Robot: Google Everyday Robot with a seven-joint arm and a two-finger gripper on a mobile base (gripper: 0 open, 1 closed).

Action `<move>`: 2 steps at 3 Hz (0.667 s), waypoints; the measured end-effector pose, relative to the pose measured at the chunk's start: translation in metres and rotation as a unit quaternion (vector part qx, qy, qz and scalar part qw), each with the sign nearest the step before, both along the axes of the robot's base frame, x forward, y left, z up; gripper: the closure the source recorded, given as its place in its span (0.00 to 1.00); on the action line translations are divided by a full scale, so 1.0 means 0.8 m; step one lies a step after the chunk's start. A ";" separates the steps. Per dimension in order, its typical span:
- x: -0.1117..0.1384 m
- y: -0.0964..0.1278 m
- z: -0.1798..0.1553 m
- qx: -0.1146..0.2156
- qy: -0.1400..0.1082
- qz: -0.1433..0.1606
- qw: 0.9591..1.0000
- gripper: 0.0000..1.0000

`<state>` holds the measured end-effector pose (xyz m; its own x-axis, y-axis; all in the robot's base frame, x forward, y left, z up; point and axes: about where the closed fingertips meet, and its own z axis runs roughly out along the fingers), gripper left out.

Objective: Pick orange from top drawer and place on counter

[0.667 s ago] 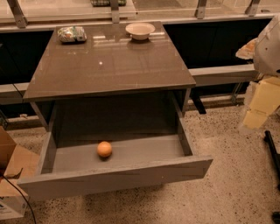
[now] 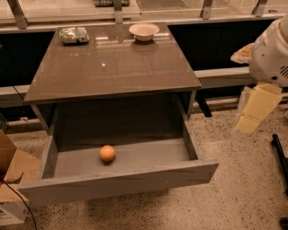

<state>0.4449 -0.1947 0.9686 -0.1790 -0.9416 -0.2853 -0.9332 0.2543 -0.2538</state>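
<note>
Orange (image 2: 107, 153), just one, in top drawer (image 2: 121, 182); one gripper (image 2: 253, 113) at far right.

You have the counter (image 2: 112, 67) ahead, with the top drawer (image 2: 117, 182) standing open below its front edge, reaching toward you. The orange (image 2: 107, 153) lies in the drawer, left of its middle and touching no wall. At the counter's far edge a bowl (image 2: 144, 31) sits right of centre and a wrapped packet (image 2: 74, 35) sits near the left corner, well apart. Behind the counter runs a ledge with posts (image 2: 67, 9). A cardboard box (image 2: 11, 179) sits on the floor left of the drawer. The gripper (image 2: 247, 123) hangs right of the counter, above the floor, well apart from the drawer.
</note>
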 end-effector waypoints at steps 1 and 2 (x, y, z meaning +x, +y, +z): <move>0.006 0.047 -0.024 0.060 -0.008 0.029 0.998 0.00; 0.022 0.114 -0.057 0.136 -0.012 0.064 0.989 0.00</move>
